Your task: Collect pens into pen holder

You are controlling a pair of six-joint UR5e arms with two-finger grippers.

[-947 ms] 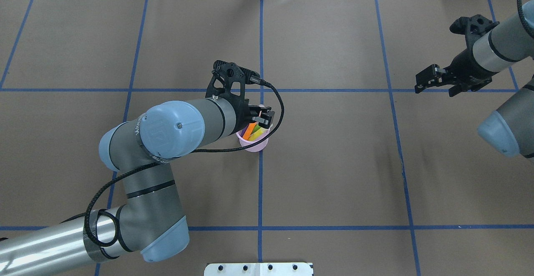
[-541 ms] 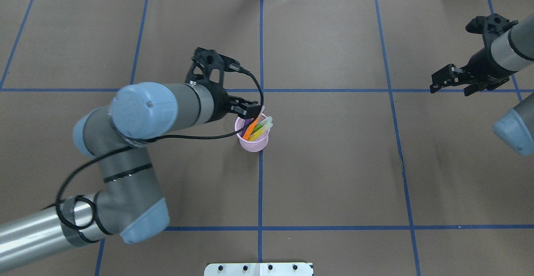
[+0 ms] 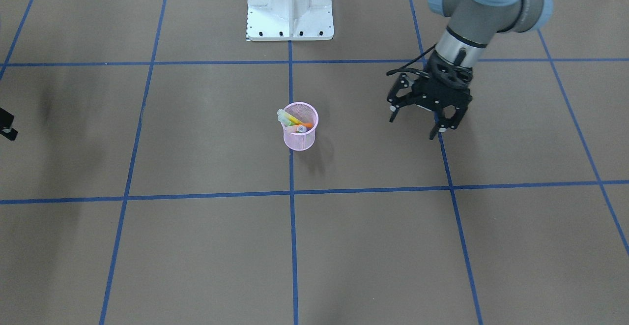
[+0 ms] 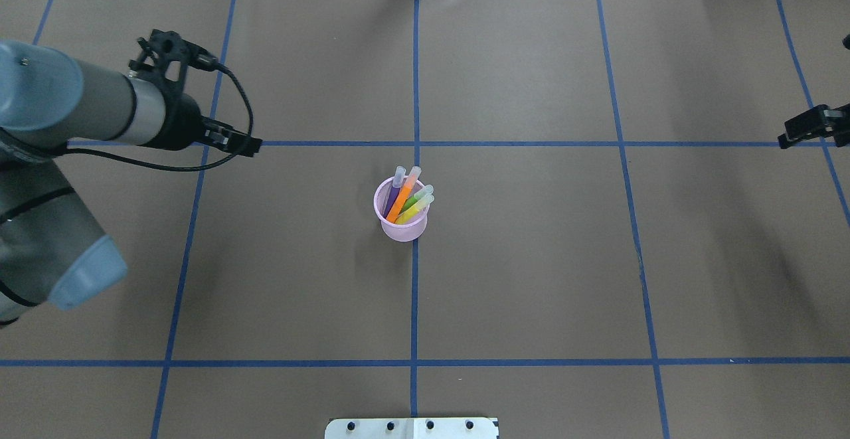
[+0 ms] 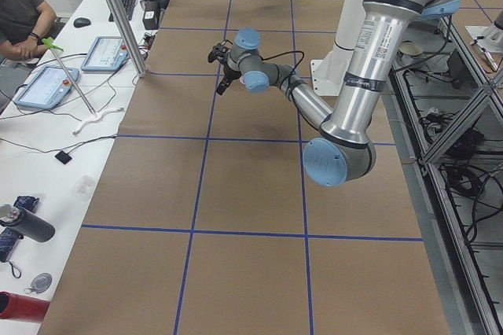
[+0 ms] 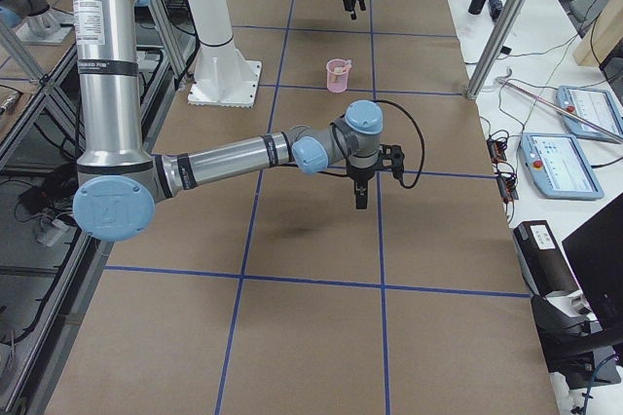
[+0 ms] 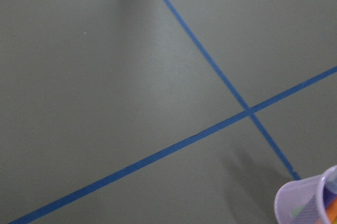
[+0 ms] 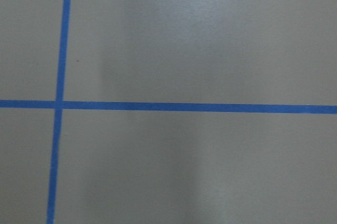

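Note:
The pink mesh pen holder stands upright at the table's middle, also in the front view. The purple pen, orange pen, green pen and yellow pen lean inside it, caps up. My left gripper is open and empty, well off to the cup's left above the table. The holder's rim shows at the lower right of the left wrist view. Only one finger of my right gripper shows at the table's right edge; the gripper is open.
The brown table carries a grid of blue tape lines. The robot's white base stands at the near edge. The right wrist view shows only bare table and tape.
My left gripper has drawn back from over the pen holder, far to the left, with nothing in it. The right arm has pulled back to the right edge. All the pens stay in the cup.

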